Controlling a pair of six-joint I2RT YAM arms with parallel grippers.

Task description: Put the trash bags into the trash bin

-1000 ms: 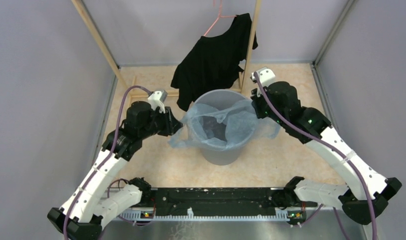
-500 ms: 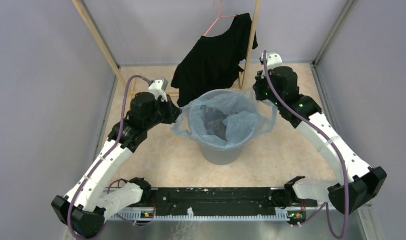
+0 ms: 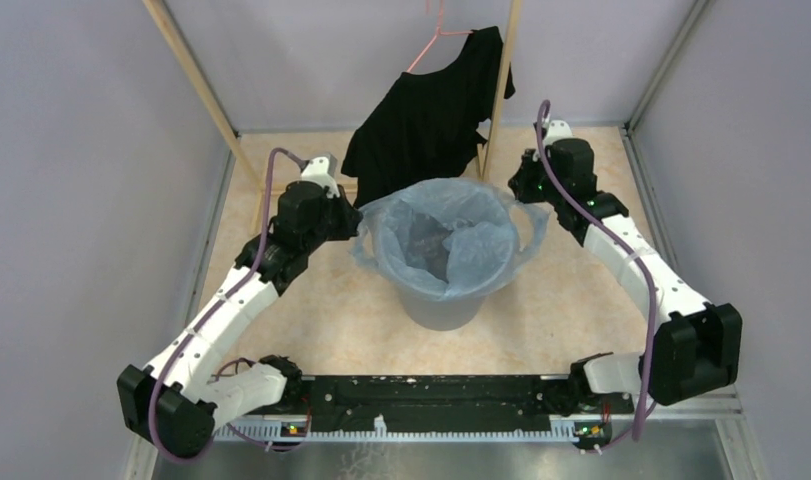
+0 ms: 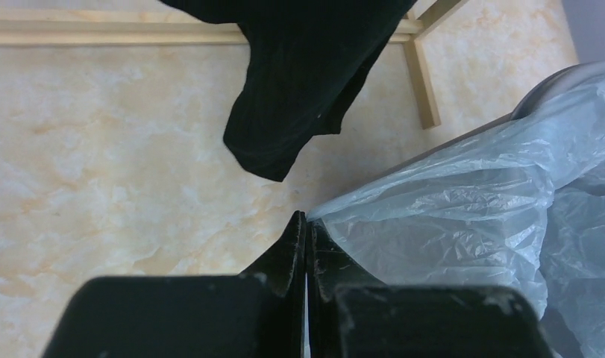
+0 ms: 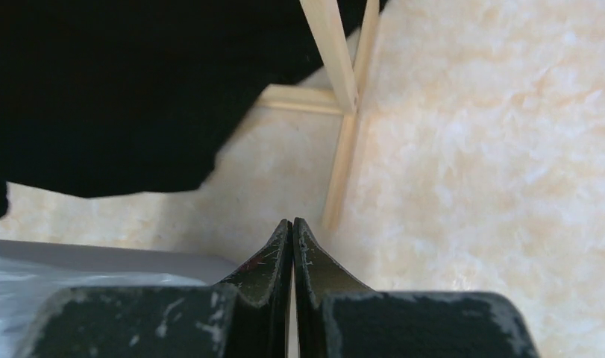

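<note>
Grey walls close in a marbled beige desk (image 3: 311, 320), with a bare wooden frame (image 3: 196, 80) standing at the back. A black shirt (image 3: 421, 120) on a pink hanger (image 3: 428, 45) hangs from that frame, its hem dangling just behind the bin.

Centre of the desk stands the grey trash bin (image 3: 441, 305), upright. The pale blue trash bag (image 3: 481, 245) sits in its mouth. Much of the film is sunk and crumpled inside, while the edges spill over the rim on both sides as loose flaps.

Both arms reach in from either side of the bin. The left gripper (image 4: 306, 224) has its jaws pressed together right at a corner of the film, whose folds run taut toward the tips, so it looks pinched there. The right gripper (image 5: 292, 227) also has its jaws closed, just beyond the rim; no film shows between them, so whether it holds any I cannot tell.

By my reading the task is well along — the bag is in the bin. What seems left is settling the overhanging edges and letting go.
</note>
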